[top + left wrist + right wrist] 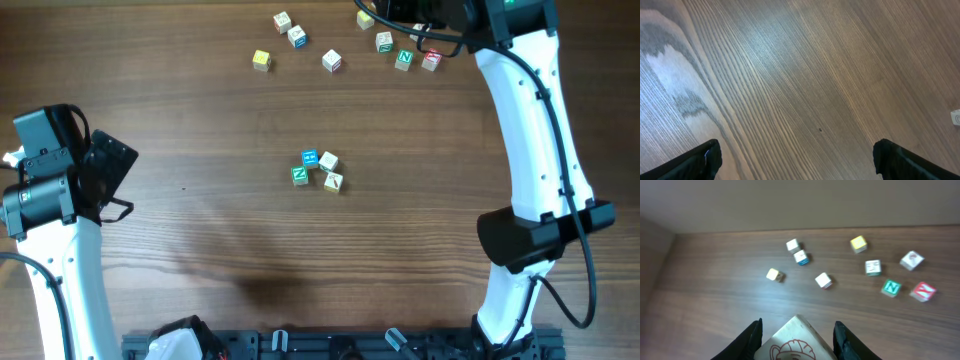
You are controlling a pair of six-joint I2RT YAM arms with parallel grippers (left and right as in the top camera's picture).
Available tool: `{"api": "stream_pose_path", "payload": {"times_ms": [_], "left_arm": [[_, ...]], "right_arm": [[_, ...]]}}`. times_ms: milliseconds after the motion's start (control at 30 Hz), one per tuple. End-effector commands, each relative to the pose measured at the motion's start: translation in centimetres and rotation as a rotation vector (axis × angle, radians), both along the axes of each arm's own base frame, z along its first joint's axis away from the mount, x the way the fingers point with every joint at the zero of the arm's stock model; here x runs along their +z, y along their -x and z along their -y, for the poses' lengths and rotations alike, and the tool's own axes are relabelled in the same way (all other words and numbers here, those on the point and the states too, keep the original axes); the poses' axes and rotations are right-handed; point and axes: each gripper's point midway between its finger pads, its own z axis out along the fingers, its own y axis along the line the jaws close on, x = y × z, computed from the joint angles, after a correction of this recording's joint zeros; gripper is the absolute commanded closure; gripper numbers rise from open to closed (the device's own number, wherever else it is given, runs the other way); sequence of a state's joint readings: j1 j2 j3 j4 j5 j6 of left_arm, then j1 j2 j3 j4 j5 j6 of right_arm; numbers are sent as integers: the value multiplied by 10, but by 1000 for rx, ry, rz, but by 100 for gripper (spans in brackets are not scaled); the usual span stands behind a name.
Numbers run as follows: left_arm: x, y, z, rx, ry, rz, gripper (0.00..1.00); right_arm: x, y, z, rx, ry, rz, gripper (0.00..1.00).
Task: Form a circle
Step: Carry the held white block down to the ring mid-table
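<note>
Wooden letter cubes with crisp square edges and white, blue, green and cream faces make the circle point(326, 163), a tight cluster of four at mid-counter point(200, 230). It lies well apart from my right pincer point(797, 335), which is at the far edge pinching a cream cube point(796, 345) with a red drawing. My left pincer point(797, 155) hangs spread wide over streaky woodgrain. Loose cubes point(331, 61) lie scattered near the right pincer.
</note>
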State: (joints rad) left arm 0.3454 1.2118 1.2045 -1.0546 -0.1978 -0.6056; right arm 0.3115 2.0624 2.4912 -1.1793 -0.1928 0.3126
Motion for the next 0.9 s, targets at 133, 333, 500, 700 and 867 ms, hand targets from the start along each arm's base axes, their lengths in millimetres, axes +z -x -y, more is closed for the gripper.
{"api": "stream_pose_path", "payload": {"times_ms": [133,333,500,700,867], "left_arm": [[3,0,-4,24,-8,7,0],[3,0,-4,24,-8,7,0],[3,0,-4,24,-8,7,0],[3,0,-4,24,-8,7,0],[3,0,-4,24,-8,7,0]], "right_arm": [[-11,50,-24,152,-105,-193,78],[-35,75,-45,219,-49,-291,78],[-45,109,-69,307,9,-354,78],[-51,134,-72,357,18,-443,87],[-48,147,-87,415,-11,-454,86]]}}
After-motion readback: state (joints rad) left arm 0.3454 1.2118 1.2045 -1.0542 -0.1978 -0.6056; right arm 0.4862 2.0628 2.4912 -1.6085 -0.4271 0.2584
